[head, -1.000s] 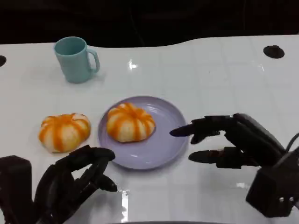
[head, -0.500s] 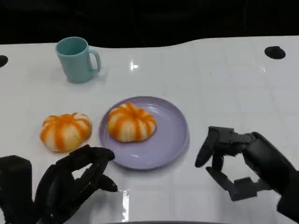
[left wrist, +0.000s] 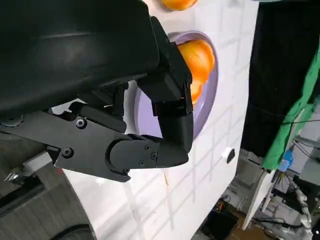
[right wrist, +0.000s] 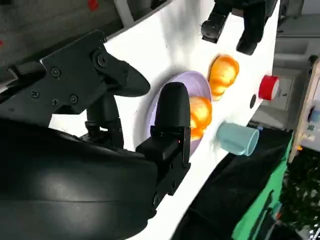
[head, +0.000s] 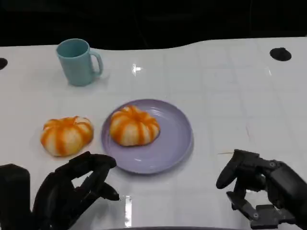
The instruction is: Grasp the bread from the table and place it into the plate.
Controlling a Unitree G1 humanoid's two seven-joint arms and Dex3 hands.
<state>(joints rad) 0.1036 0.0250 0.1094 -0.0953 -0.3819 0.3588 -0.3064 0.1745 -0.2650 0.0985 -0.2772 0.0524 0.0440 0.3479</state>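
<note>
I'm working in what looks like a lab or test room — my white tiled bench [head: 230,91] sits against black drapes [left wrist: 272,75] and a green cloth [left wrist: 295,130], with cables and gear cluttering the floor beyond.

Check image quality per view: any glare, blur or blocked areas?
Head view: sharp enough, small specular glints on the glossy table, one near the cup; background black. Left wrist view: left robot hand close and dark, covering part of the plate; bread overexposed. Right wrist view: right robot hand blocks much of the frame; both breads blown out to orange glow.
</note>
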